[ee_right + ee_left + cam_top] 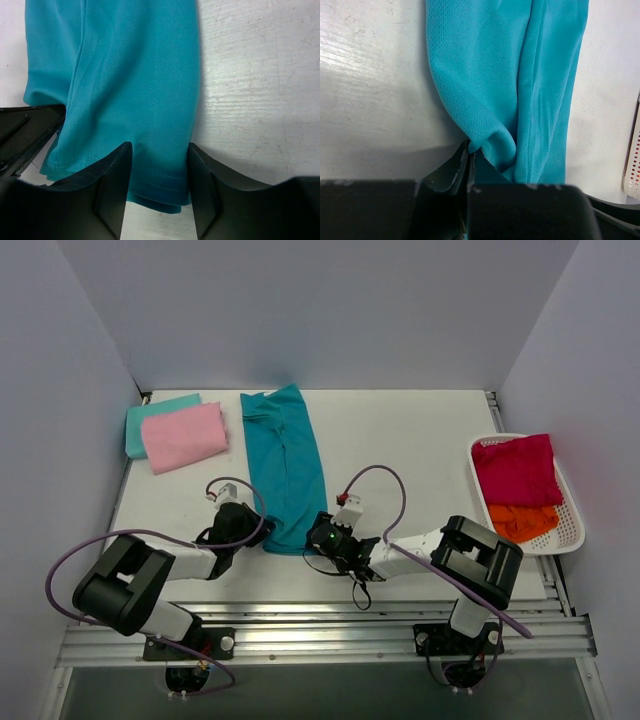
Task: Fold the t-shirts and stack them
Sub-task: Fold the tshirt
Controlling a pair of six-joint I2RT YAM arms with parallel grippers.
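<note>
two grippers are meeting the near hem of one deep teal t-shirt (288, 465) on the white, scuffed table (420, 440). the left gripper (470, 155) is pinching a bunched corner of the fine mesh-knit cloth, its dark jaws pressed together with a gathered fold rising between them. the right gripper (160, 150) is standing with its two blocky black fingers (112, 190) spread apart, straddling the stitched hem at the opposite corner and clamping nothing. the teal t-shirt is lying as one long, narrow strip, folded lengthwise with soft creases, running from the grippers away toward the back wall. at the far left, two folded shirts are sitting as a stack: one pink t-shirt (185, 436), a neat rectangle, is resting on one pale aqua t-shirt (140, 425) that is showing along the left and far edges. at the right edge, one white plastic lattice basket (572, 525) is holding two crumpled shirts, one crimson t-shirt (515, 468) lying beyond one orange t-shirt (522, 520).
</note>
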